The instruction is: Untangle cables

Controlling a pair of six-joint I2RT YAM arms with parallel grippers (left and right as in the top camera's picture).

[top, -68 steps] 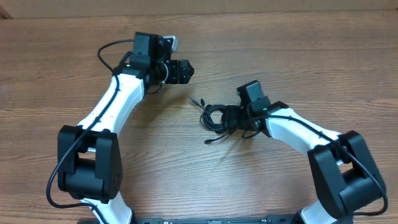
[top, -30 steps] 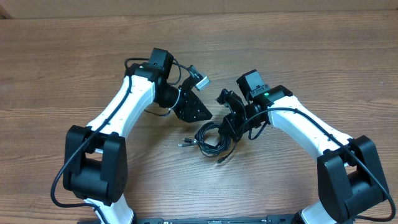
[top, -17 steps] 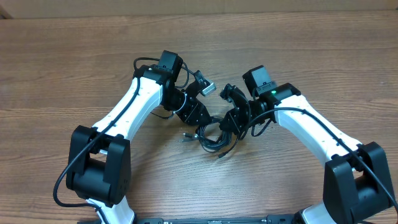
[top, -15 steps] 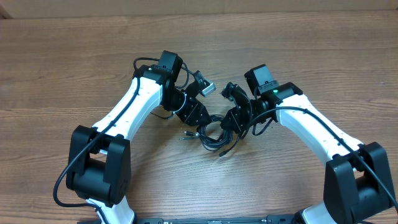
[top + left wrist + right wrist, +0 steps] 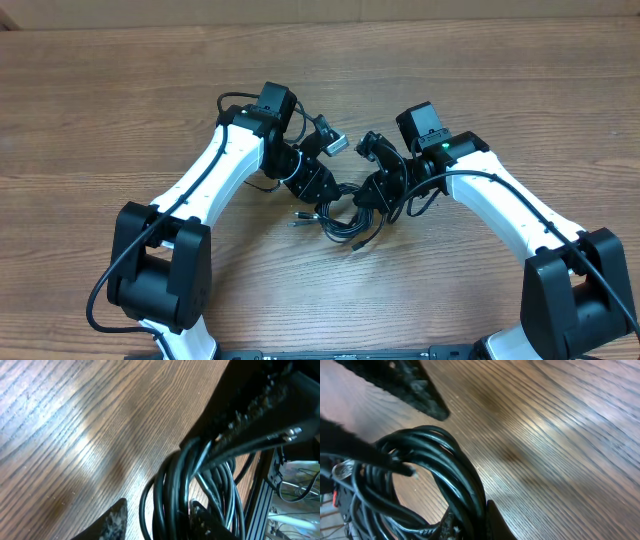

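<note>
The cables point(image 5: 345, 218) are a small coil of thin black cords held above the wooden table between my two grippers, with plug ends sticking out at the left point(image 5: 297, 218) and front. My right gripper point(image 5: 372, 197) is shut on the coil's right side; in the right wrist view its gripper point(image 5: 472, 522) pinches a thick bundle of strands point(image 5: 455, 470). My left gripper point(image 5: 322, 190) is at the coil's left edge. In the left wrist view its gripper point(image 5: 159, 520) is open and straddles several strands point(image 5: 175, 485), with the left fingertip point(image 5: 115, 520) apart from them.
The wooden table point(image 5: 100, 100) runs out on all sides of the coil. Both white arms reach in from bases at the front left point(image 5: 150, 270) and front right point(image 5: 570, 290). A black rail point(image 5: 350, 353) lies along the front edge.
My left gripper swung in from the back left to the coil's left edge. My right gripper turned and lifted the coil. Barely any motion in the last half second.
</note>
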